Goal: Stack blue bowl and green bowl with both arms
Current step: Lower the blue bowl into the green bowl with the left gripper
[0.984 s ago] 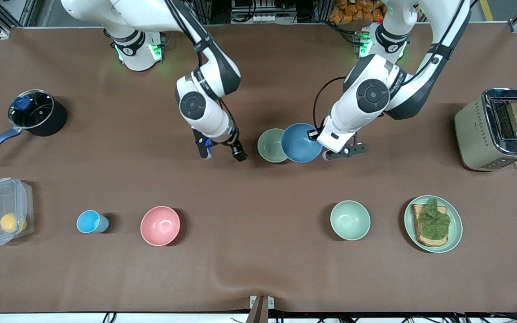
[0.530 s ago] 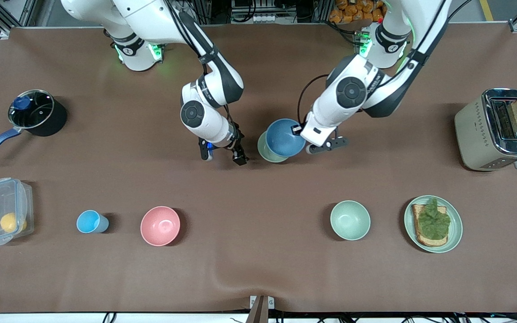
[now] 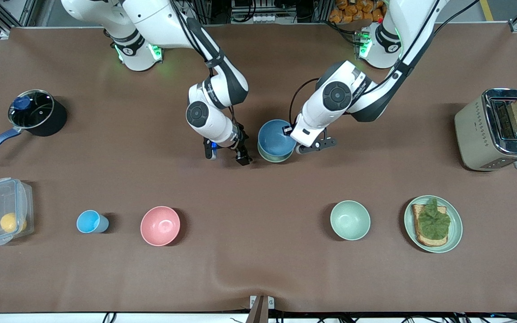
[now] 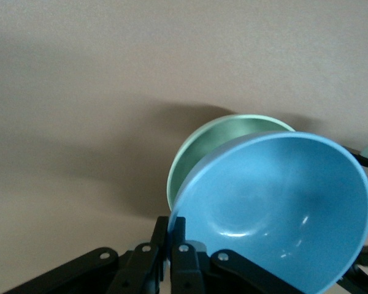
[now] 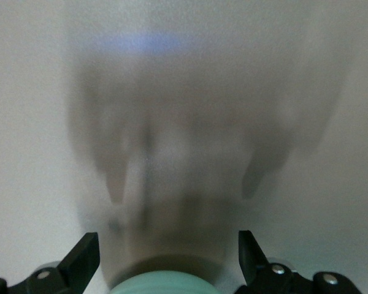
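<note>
Nearest the front camera, sitting in one row: one pink bowl (image 3: 160, 225), one mint bowl (image 3: 350, 220). Farther up, mid-table, one green bowl (image 3: 271, 155) is sitting mouth up. Left gripper (image 4: 170, 245) is pinching the rim of one blue bowl (image 3: 275, 138), holding it tilted over the green bowl. Right gripper (image 3: 227, 156) is hovering just beside them, fingers spread apart, nothing between them.

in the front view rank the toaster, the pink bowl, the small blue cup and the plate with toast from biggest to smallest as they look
1. Boxy silver toaster, largest.
2. Flat pale green plate carrying toast.
3. Round matte pink bowl.
4. Small bright blue cup, smallest.
The toaster lies farther from the camera than the rest, yet looks largest, so the order seems safe.
</note>
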`<action>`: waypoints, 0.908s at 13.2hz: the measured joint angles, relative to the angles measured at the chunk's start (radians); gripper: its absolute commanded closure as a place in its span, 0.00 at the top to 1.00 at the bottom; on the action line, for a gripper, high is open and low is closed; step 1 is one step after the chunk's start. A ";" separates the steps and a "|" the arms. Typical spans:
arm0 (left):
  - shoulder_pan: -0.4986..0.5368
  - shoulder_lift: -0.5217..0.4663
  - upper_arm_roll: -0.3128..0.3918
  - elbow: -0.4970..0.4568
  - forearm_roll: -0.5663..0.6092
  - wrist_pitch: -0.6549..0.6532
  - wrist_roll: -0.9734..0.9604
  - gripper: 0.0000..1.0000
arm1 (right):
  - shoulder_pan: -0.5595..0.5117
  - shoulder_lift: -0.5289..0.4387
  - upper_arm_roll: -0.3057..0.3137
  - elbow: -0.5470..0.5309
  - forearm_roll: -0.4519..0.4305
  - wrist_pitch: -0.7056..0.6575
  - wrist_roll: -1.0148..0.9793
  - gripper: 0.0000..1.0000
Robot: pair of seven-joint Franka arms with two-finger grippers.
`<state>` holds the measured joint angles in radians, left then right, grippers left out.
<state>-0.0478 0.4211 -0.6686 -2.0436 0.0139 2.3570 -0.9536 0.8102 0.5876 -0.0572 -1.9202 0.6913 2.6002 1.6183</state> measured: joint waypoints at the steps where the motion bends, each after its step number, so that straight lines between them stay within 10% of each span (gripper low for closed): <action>1: 0.000 0.011 0.000 0.000 0.008 0.004 -0.006 0.00 | 0.001 0.000 0.000 0.000 0.003 0.002 0.000 1.00; 12: -0.002 0.073 0.005 0.001 0.032 0.070 -0.007 0.00 | 0.004 0.000 0.002 0.000 0.012 0.006 0.000 1.00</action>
<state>-0.0500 0.4937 -0.6636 -2.0425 0.0455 2.4268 -0.9608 0.8138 0.5880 -0.0556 -1.9202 0.7035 2.6061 1.6183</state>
